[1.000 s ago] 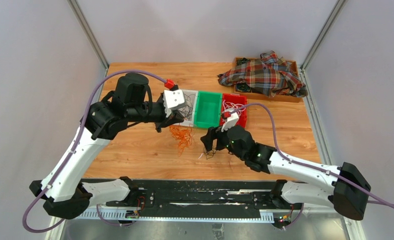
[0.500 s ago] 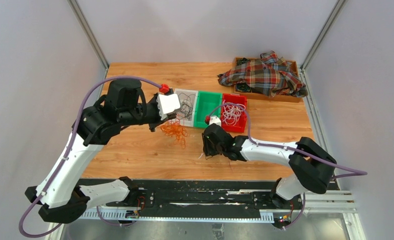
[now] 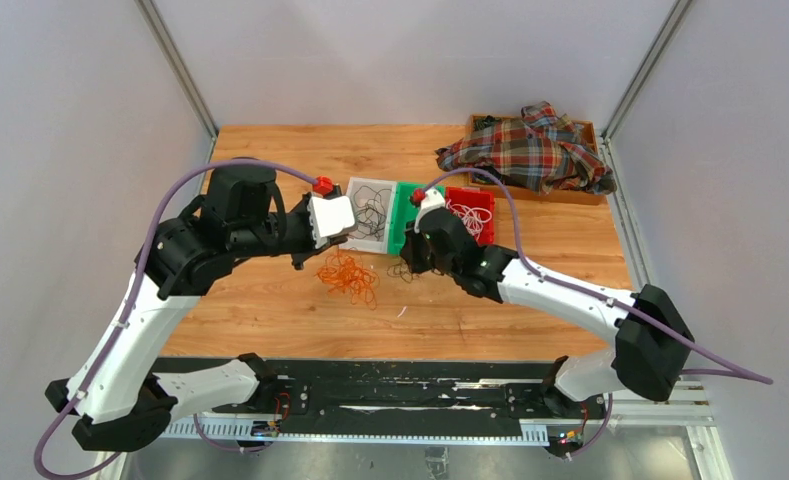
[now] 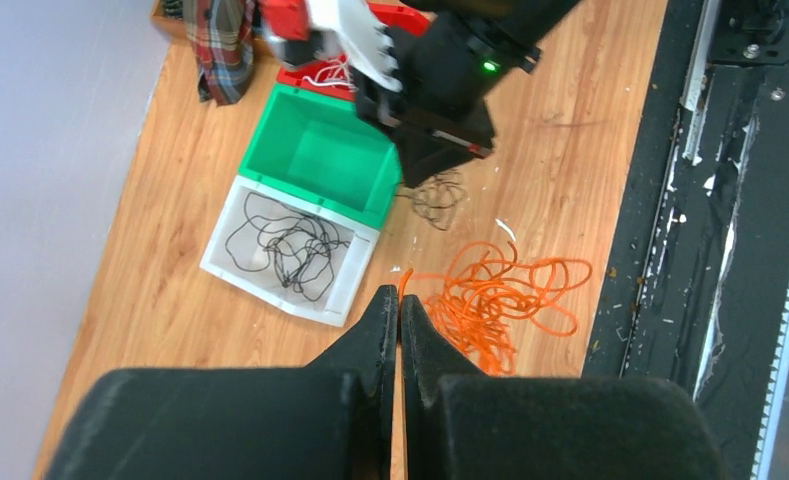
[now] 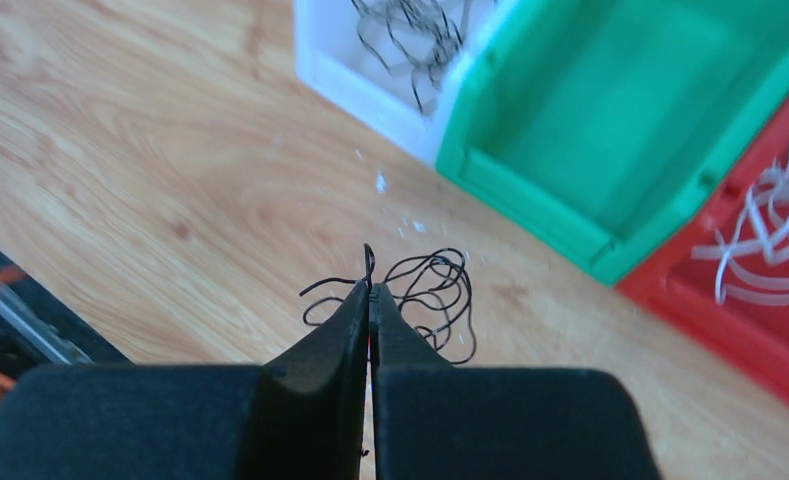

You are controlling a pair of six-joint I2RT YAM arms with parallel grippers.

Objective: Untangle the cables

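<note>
Both grippers closed at mid-bench, on the near side of the bins.
Right gripper [image 5: 369, 290]: jaws pinched on a small black cable bundle [image 5: 435, 290], just beside the green bin [image 4: 310, 150]. Left gripper [image 4: 398, 297]: jaws pressed together at the edge of the orange cable tangle [image 4: 500, 300]; a strand is caught. Toward the far edge, the white bin [image 4: 270, 297] holds black wires [image 4: 285, 245] and the red bin [image 5: 710, 290] holds white wires [image 5: 770, 250].

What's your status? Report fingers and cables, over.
Left fingers shut on thin orange cable tangle. Right fingers shut on thin black cable clump, near green plastic bin. No obstruction seen.
</note>
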